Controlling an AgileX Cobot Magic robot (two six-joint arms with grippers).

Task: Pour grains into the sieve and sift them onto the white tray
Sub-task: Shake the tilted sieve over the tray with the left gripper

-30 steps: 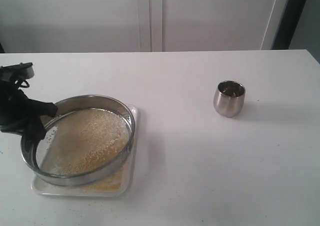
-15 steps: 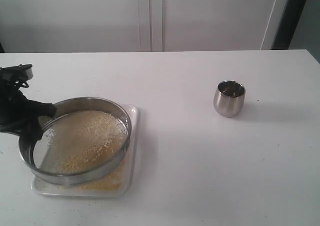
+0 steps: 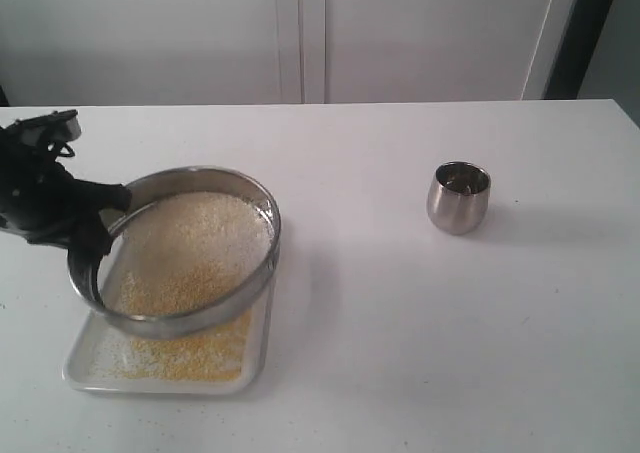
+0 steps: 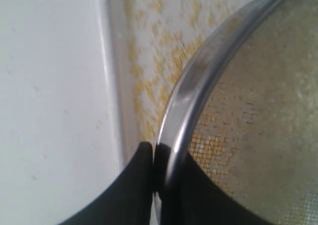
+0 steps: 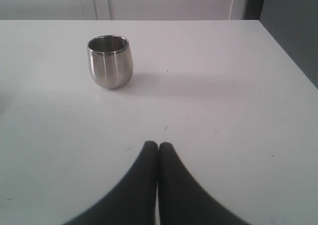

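Bright, even light here, soft shadow trailing right of the steel cup (image 3: 459, 197) on the desk (image 3: 420, 353); glare streaks the sieve (image 4: 191, 93) rim, left wrist view soft and blurred up close

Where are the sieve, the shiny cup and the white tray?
sieve (image 3: 190, 321), exterior view, on its front steel wall.
steel cup (image 3: 458, 208), exterior view, on its side.
white tray (image 3: 88, 363), exterior view, on a bare corner.
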